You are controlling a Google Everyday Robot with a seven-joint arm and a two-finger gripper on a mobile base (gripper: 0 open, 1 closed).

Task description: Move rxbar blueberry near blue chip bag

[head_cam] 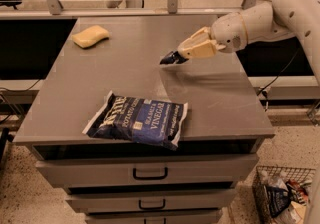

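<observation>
The counter is viewed by the one camera from above and before its front edge, facing down toward the far edge, with both front corners taken in. The tool, closed on the rxbar blueberry, is seen over the right half.

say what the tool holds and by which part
The tool holds the rxbar blueberry by its right end, over the table and toward its right side; the left end pokes out.
</observation>
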